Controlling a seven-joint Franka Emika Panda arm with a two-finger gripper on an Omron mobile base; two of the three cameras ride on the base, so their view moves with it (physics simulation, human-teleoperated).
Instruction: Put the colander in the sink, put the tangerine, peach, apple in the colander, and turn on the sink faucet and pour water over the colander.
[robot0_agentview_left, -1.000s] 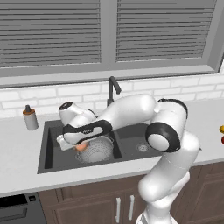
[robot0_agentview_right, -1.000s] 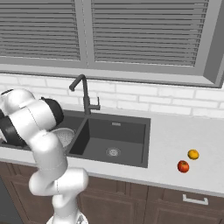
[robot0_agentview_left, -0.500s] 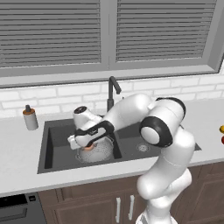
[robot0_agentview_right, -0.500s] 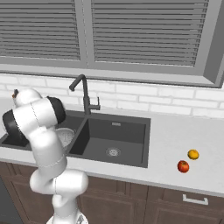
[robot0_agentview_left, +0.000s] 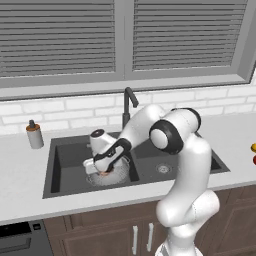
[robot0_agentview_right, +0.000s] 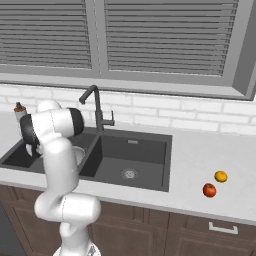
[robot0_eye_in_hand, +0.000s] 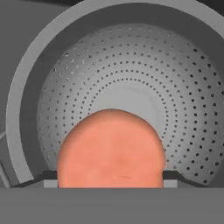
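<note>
While the arm reached in from higher up and further left a second ago, the gripper (robot0_agentview_left: 102, 172) has now come down into the colander (robot0_agentview_left: 111, 176), left of centre in the left base view, with the peach (robot0_eye_in_hand: 111, 148) clamped between its fingers. In the hand view the peach fills the lower middle, a dark fingertip (robot0_eye_in_hand: 172, 176) poking out on either side of it, and the colander's perforated bowl (robot0_eye_in_hand: 131, 92) curves right behind it, so it's hanging just above the bottom. You can just see a bit of salmon colour under the hand in the left base view (robot0_agentview_left: 104, 173).

The colander sits in the left basin of the sink (robot0_agentview_left: 70, 152), same spot as before. The faucet (robot0_agentview_left: 128, 100) stands behind the sink at centre, spout unchanged. In the right base view the apple (robot0_agentview_right: 209, 190) and tangerine (robot0_agentview_right: 220, 176) are just beside each other on the counter (robot0_agentview_right: 200, 155) at lower right, well away from the sink (robot0_agentview_right: 131, 155), and haven't budged. A soap dispenser (robot0_agentview_left: 34, 134) stands at the left.
</note>
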